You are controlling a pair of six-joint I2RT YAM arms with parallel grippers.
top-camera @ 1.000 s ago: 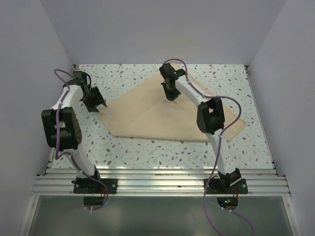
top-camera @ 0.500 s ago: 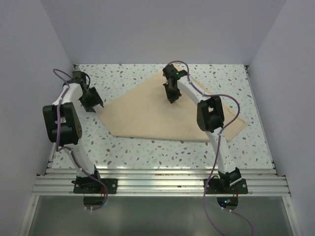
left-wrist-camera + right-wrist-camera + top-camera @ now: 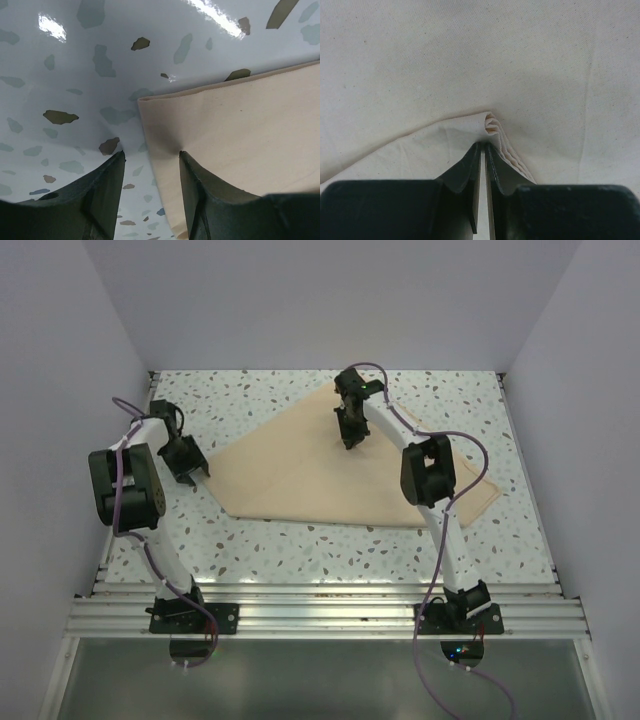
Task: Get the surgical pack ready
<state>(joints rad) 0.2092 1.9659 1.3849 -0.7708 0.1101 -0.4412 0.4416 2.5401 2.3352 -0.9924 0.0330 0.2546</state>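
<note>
Tan cloth lies flat on the table, its long axis running from 9 to 4 o'clock in the top view, with a pointed corner at 9. My left gripper hangs at that corner, jaws apart. One finger is over the cloth's edge and the other over bare table, with the corner tip just ahead at 12. My right gripper is pinched on a small puckered fold near the middle of the cloth. Elsewhere the cloth looks plain, thin and smooth. I judge my left arm the nearer one for taking that corner.
</note>
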